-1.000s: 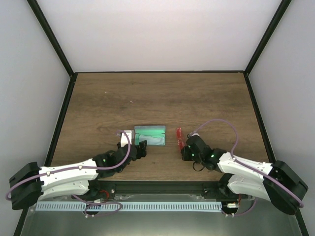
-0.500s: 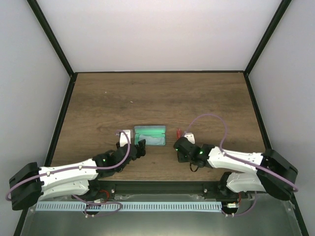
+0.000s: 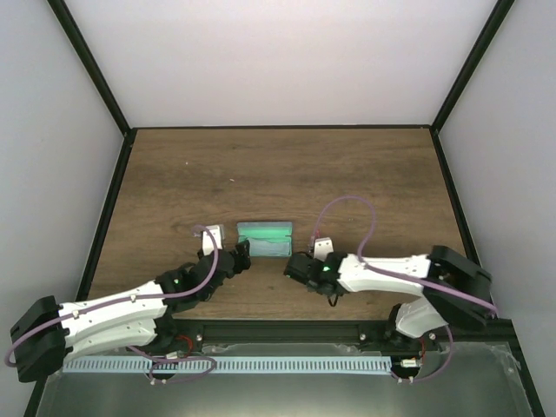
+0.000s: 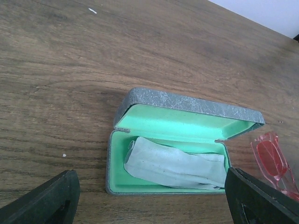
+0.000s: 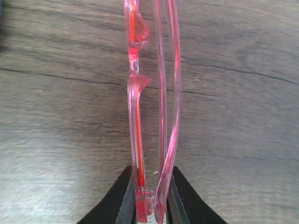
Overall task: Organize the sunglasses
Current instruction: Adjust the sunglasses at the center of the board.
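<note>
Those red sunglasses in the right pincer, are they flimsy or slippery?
Probably light and slightly flexible: the sunglasses are thin translucent plastic. The slim arms look fragile. Pinched at one end by the right pincer, the smooth frame could pivot or slip.

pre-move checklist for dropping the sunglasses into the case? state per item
1. Right tool shut on sunglasses: ok, folded and pinched at one end.
2. Case open: ok, lid up.
3. Case inside free: not ok, cloth covers most of the floor.
4. Sunglasses over case: not ok, they are off its right end.
5. Left tool open and empty: ok.
6. Sunglasses clear of table: cannot tell.
</note>
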Tool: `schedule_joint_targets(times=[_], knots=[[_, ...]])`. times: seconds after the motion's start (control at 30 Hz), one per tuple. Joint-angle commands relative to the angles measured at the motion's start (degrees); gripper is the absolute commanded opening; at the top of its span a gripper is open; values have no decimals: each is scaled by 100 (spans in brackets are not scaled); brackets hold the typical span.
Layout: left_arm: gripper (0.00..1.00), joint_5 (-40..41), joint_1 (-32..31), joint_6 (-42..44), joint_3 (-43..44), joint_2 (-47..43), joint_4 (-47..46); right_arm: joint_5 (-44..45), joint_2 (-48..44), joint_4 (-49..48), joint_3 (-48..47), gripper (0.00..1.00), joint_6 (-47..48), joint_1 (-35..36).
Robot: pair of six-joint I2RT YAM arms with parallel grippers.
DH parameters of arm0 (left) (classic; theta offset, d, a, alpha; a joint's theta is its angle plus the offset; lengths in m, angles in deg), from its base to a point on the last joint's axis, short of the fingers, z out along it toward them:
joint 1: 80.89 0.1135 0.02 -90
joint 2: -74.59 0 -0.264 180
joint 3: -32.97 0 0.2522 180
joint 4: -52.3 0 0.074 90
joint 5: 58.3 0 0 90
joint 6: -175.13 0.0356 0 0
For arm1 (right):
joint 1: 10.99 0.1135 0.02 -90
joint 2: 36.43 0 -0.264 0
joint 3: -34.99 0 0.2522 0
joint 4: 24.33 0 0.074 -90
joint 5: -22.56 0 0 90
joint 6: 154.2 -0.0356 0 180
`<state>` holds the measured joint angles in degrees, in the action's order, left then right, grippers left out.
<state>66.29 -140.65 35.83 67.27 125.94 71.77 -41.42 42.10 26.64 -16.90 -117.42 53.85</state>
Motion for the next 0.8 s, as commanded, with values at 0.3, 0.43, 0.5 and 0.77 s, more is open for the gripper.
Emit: schedule_joint_targets(times=[0.3,0.43,0.5,0.77], knots=[[87,-110,119,87,28,380,-214,1549,2839,3054,-1708,12,-2374,308],[87,-160,187,104,-19,368,-246,1563,2644,2750,-1744,19,-2149,355],[87,-176,198,109,-36,335,-236,1402,2235,2219,-1541,28,-1751,363],[87,-211,252,156,-67,235,-214,612,-54,107,-425,58,-103,316]])
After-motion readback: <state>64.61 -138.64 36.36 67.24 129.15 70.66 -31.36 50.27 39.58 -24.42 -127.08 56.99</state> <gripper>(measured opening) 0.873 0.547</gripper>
